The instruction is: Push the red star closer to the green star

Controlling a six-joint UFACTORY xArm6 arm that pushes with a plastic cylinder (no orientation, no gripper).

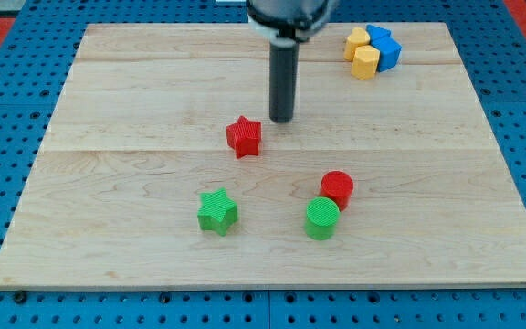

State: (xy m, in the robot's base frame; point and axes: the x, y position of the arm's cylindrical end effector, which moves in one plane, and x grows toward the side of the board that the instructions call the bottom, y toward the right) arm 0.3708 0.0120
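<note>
1. Pushing step in hand: red star (pixel 244 137) sits mid-board, a little left of centre. Green star (pixel 217 211) lies nearer the view's bottom and slightly left of it, well apart, bare board between.
2. My tip (pixel 282 120) rests just to the right and far side of the red star, close but with a sliver of board showing; contact not certain. No jaws on this rig, just a bare rod, nothing clamped.
3. Judgement: the tip is about on the correct side. A push toward near-left, through the star's middle, should carry it to the green star. Off-centre contact would likely spin it on its points and send it astray.
4. Stop short of knocking the green star away.
5. Around: red cylinder (pixel 337 188) and green cylinder (pixel 321 218), touching, near-right; outside the lane.
6. Far right: yellow blocks (pixel 362 54) and blue blocks (pixel 384 49) clustered; shapes unclear, well out of it.
</note>
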